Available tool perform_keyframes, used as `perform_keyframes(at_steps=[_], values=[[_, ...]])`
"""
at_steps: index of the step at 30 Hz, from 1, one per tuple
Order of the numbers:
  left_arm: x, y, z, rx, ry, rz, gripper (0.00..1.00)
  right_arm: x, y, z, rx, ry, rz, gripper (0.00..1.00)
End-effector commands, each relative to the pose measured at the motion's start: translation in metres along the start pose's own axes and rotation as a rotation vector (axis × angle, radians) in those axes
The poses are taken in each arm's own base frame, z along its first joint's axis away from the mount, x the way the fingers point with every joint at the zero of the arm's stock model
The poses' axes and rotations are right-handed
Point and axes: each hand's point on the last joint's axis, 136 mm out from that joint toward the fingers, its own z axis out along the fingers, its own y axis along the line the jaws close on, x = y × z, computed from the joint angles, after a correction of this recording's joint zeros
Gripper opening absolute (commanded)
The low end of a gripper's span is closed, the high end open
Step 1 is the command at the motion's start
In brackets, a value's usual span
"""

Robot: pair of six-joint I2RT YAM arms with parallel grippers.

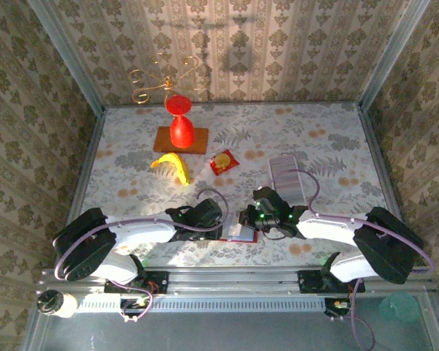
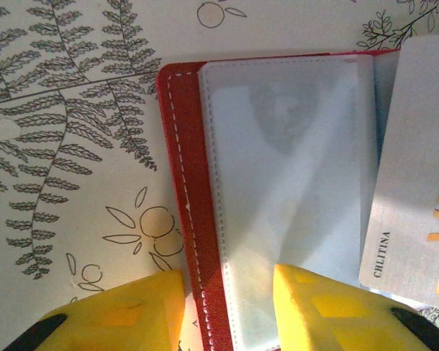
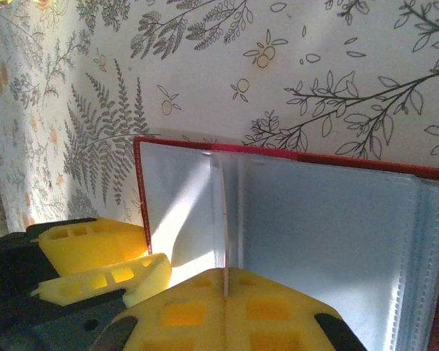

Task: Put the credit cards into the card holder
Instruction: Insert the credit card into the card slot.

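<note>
The dark-red card holder [image 1: 241,236] lies open near the table's front edge, its clear sleeves [image 2: 285,168] facing up. My left gripper [image 2: 230,281] is open and straddles the holder's left red edge [image 2: 184,183]. One yellow finger [image 2: 124,314] is over the table and the other is on the sleeve. My right gripper [image 3: 225,274] is shut on a whitish credit card [image 2: 417,168]. In the right wrist view this card [image 3: 224,219] stands edge-on over the holder's open pages [image 3: 329,234]. A clear, flat tray lies behind the right arm.
A red sachet with a yellow circle [image 1: 222,161], a banana [image 1: 172,164] and a red vase [image 1: 179,124] on a brown board [image 1: 194,142] sit further back. A gold wire stand [image 1: 164,80] is by the back wall. Patterned walls enclose the table.
</note>
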Motion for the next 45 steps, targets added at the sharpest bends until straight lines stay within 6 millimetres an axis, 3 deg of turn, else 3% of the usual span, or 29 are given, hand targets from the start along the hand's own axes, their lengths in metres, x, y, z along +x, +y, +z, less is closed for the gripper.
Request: perform_keyframes(at_steps=[1,24,35,45], values=[[0.022,0.006,0.009,-0.007,0.084,0.005,0.37,0.006,-0.007,0.007,0.014,0.011,0.022,0.0],[0.024,0.006,0.008,0.01,0.074,-0.01,0.35,0.026,-0.016,0.006,0.008,0.058,0.021,0.0],[0.024,0.004,0.007,0.009,0.071,-0.008,0.35,0.025,-0.022,0.006,0.02,0.05,0.032,0.0],[0.023,0.002,0.007,0.013,0.068,-0.005,0.35,0.021,-0.015,0.003,-0.01,0.04,0.007,0.0]])
